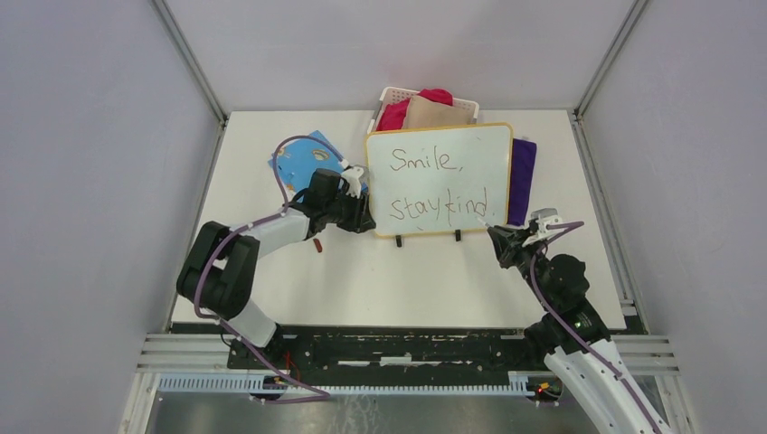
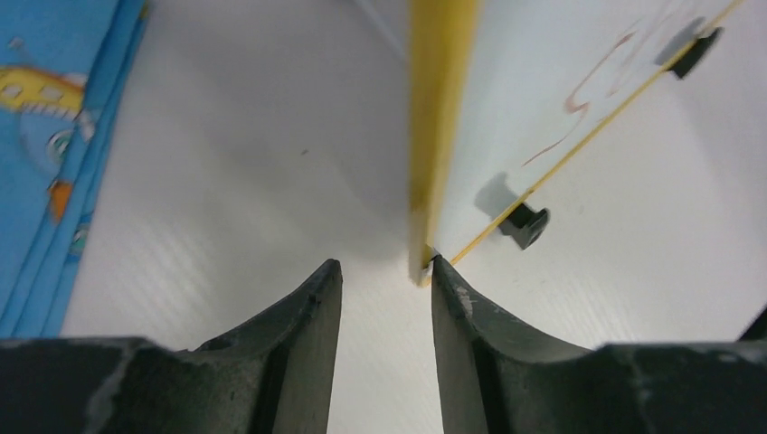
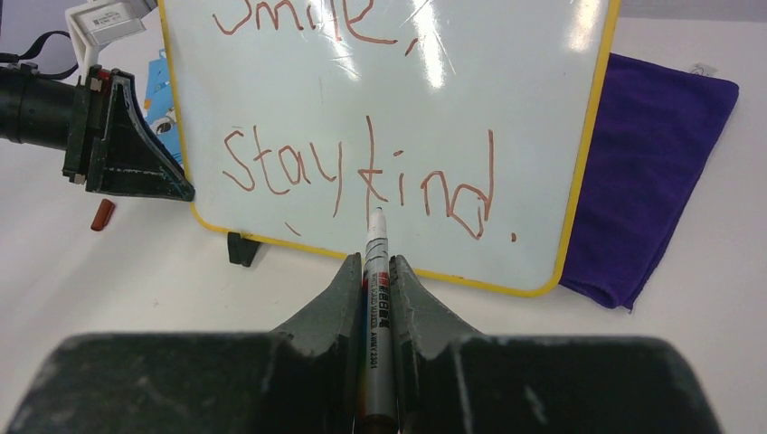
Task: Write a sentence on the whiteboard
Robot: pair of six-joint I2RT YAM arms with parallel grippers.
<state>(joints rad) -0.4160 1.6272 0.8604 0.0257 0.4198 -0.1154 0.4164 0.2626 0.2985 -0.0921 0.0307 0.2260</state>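
The whiteboard (image 1: 470, 158) stands upright on black feet at mid-table, white with a yellow frame. The sentence (image 1: 439, 185) reads "Smile," over "stay kind." in dark red. In the right wrist view the sentence (image 3: 362, 176) fills the whiteboard (image 3: 506, 108). My right gripper (image 3: 375, 259) is shut on a silver marker (image 3: 374, 231) whose tip points at the lower line, a little off the surface. My left gripper (image 2: 382, 264) is open at the board's lower left corner. The yellow edge (image 2: 439, 117) stands just past its fingertips, against the right one.
A blue picture card (image 1: 303, 158) lies left of the board and a purple cloth (image 1: 522, 176) right of it. A white basket (image 1: 466, 106) with red and tan cloths sits behind. A small red cap (image 1: 317, 245) lies by the left arm.
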